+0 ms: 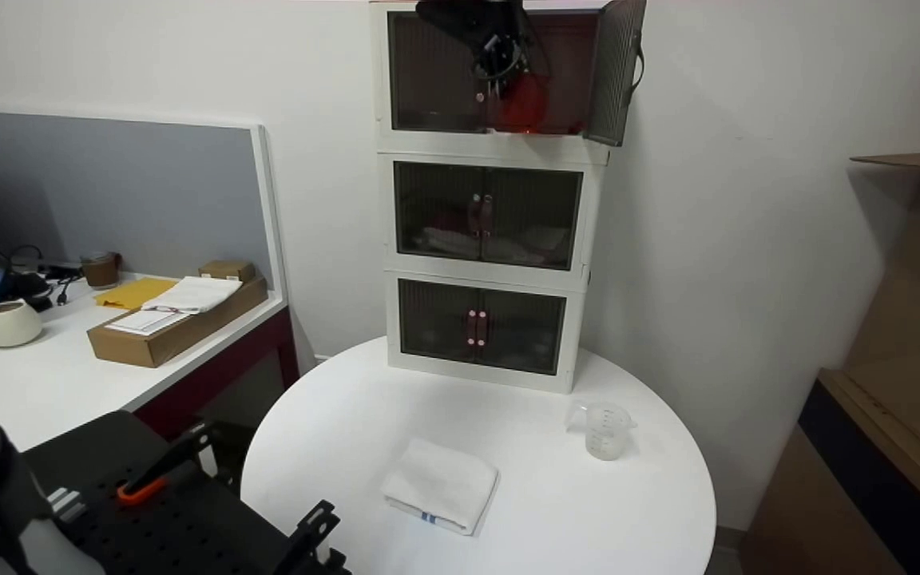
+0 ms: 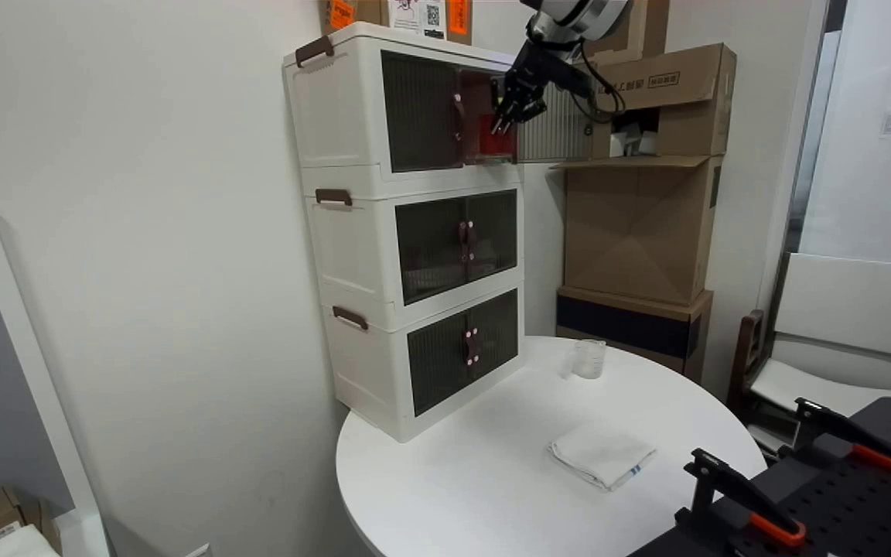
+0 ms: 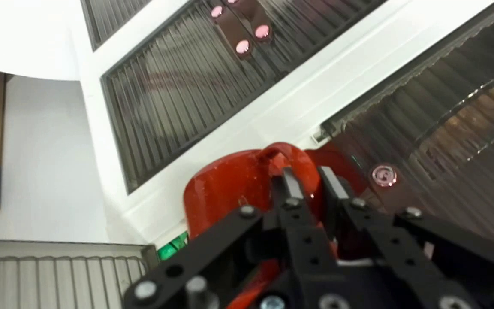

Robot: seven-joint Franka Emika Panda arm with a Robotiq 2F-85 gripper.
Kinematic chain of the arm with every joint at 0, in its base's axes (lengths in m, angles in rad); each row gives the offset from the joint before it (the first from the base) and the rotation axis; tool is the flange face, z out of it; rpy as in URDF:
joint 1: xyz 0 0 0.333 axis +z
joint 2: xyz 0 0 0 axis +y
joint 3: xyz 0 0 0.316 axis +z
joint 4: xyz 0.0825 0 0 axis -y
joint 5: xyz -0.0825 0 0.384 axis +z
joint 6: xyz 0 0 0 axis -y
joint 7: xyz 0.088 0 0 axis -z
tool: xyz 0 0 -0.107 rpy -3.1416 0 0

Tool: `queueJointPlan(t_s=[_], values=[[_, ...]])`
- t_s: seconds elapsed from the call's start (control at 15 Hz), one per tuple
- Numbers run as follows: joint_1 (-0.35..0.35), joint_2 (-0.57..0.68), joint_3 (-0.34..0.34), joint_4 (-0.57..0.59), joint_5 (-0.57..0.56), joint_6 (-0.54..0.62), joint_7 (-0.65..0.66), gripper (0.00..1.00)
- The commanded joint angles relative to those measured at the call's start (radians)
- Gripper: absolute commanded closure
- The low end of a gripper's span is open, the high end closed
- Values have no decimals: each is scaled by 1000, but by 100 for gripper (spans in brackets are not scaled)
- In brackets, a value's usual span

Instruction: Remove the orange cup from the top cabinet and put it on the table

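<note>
The orange cup (image 1: 525, 104) stands in the open right half of the top cabinet (image 1: 564, 48), near its front edge. It also shows, partly covered by the fingers, in an exterior view (image 2: 498, 146) and large in the wrist view (image 3: 223, 189). My gripper (image 3: 307, 171) has one finger inside the cup's handle loop and one outside, with the handle filling the gap. The gripper shows at the cabinet opening in both exterior views (image 1: 500, 88) (image 2: 500, 126). The cup's inside is hidden. The round white table (image 1: 332, 447) is below, under the cabinet.
The cabinet's right door (image 1: 618, 76) (image 2: 561, 128) stands open beside the gripper; its left door (image 1: 432, 80) is shut. A clear measuring cup (image 1: 608, 431) and a folded white towel (image 1: 442, 485) lie on the table. Cardboard boxes (image 2: 639, 224) stand to the cabinet's right.
</note>
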Motion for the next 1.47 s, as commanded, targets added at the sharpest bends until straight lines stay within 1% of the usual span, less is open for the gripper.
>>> queueJointPlan(t_s=[0.0, 0.2, 0.33, 0.47, 0.6, 0.67, 0.73, 0.8, 0.87, 1.07, 1.13, 1.27, 1.4], values=[[32, -146, -44, -194, -23, 73, 18, 96], [43, -216, -67, -320, -57, 160, 47, 96], [48, -236, -78, -402, -79, 206, 79, 96], [55, -240, -83, -477, -85, 228, 100, 96], [59, -214, -87, -533, -67, 281, 115, 96], [62, -198, -92, -549, -45, 284, 113, 96], [44, -182, -72, -563, 10, 287, 79, 96], [44, -163, -73, -572, 41, 299, 66, 96], [38, -132, -76, -576, 53, 321, 63, 96], [19, -7, -82, -574, 37, 414, 68, 96], [14, 54, -78, -562, 62, 470, 65, 96], [-8, 166, -72, -518, 73, 521, 65, 96], [-15, 288, -96, -468, 37, 594, 79, 96]])
